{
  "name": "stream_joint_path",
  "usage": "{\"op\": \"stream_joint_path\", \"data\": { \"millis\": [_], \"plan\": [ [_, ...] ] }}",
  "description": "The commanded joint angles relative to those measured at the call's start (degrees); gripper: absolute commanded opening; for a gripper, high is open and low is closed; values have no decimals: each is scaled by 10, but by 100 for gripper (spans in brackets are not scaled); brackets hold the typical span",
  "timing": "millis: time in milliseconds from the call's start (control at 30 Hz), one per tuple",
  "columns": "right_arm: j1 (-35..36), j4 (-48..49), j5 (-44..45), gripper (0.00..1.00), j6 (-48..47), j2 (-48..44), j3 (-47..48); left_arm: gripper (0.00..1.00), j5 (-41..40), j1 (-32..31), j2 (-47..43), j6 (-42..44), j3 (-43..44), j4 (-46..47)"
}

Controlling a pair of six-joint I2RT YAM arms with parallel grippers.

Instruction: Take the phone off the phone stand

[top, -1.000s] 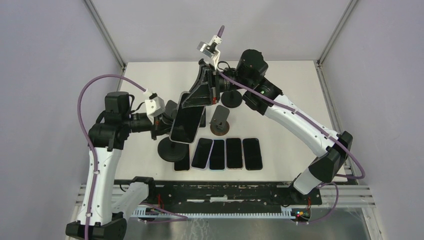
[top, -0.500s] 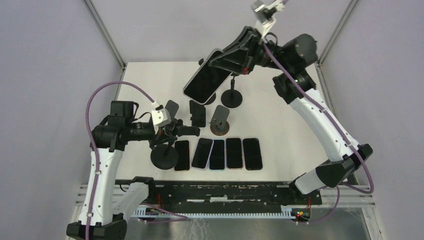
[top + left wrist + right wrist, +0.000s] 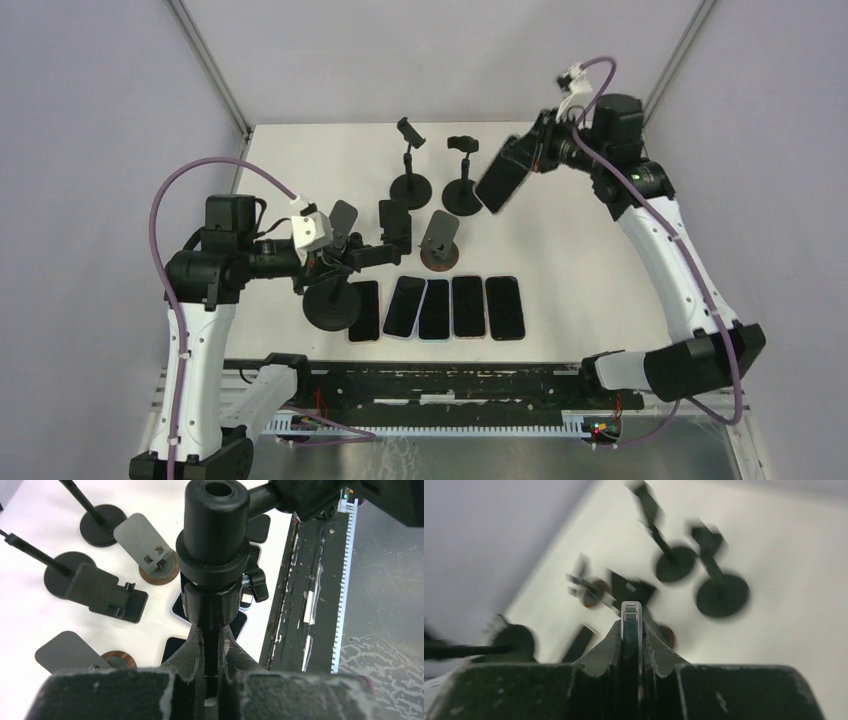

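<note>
Phone pinched edgewise in right gripper, aloft over the table; left gripper clamps phone stand.

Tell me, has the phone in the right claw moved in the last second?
Yes. The phone swung rightward, from left of the rightmost pole stand to its right side.

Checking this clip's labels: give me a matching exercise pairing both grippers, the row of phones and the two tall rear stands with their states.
1. right gripper
2. left gripper
3. row of phones
4. tall stands

A. lying flat on the table
B. shut on the phone stand
C. empty, upright at the back
D. holding the phone in the air

Pairs: 1-D, 2-B, 3-A, 4-C.
</note>
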Motion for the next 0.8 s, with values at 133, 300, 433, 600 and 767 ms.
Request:
{"op": "stream_joint_path", "data": {
  "millis": [133, 300, 433, 600, 767],
  "plan": [
    [-9, -228, 307, 0, -150, 31, -121, 2, 61, -1, -4, -46, 34, 45],
    [-7, -250, 341, 0, -158, 35, -173, 2, 60, -1, -4, -41, 31, 45],
    [-5, -251, 350, 0, -162, 36, -251, 2, 64, -1, -1, -30, 29, 46],
    [9, -243, 303, 0, -168, 53, -295, 2, 75, -1, 11, -53, 29, 70],
    [27, -235, 249, 5, -172, 83, -302, 2, 79, -1, 10, -74, 25, 91]
  ]
}}
